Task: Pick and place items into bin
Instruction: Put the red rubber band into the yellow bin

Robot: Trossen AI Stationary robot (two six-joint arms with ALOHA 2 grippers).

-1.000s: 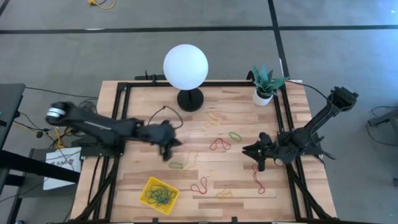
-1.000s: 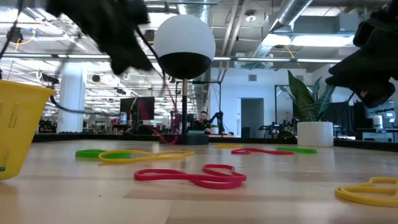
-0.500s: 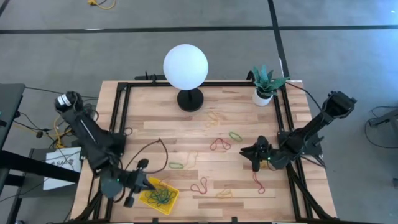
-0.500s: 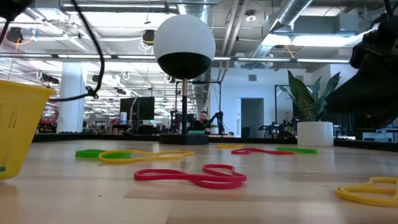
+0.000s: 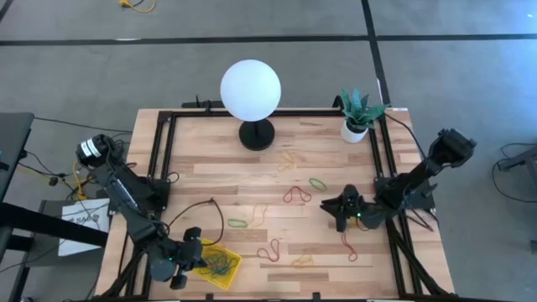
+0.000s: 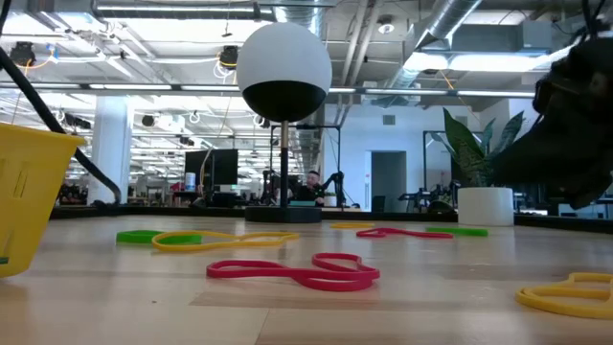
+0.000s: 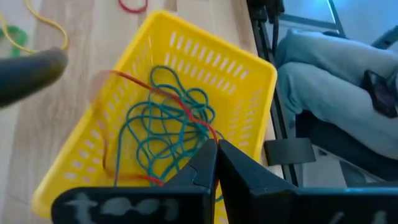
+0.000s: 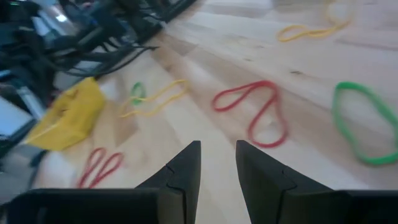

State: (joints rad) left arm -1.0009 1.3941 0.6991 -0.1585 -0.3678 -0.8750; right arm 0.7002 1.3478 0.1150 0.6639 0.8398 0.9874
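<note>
bin: yellow slotted tray (image 5: 220, 265) parked at the near-left corner of the table, so the left arm can drop stuff in with barely any reach. Already a tangle of green loops (image 7: 166, 134) inside, plus a red band (image 7: 180, 112) draped across them.

left gripper (image 5: 186, 256): right over the tray's left edge, fingers pressed flat together, no gap. Red band runs up to the fingertips in the wrist view, can't tell if pinched or just lying there. Looks like drop-off time, just a guess.

right gripper (image 5: 341, 209): hovering low over the right-middle of the table, fingers apart with a narrow gap, nothing between them, touching nothing. Probably lining up a pick.

loose bands: red loop (image 5: 295, 195) and green loop (image 5: 317, 183) just left of the right gripper, another red one (image 5: 347, 244) on its near side, a single red one (image 5: 269, 251) near the tray. Scattered mid-table, reachable by either arm.

lamp: white globe (image 5: 250, 90), far centre, well apart from the action.
</note>
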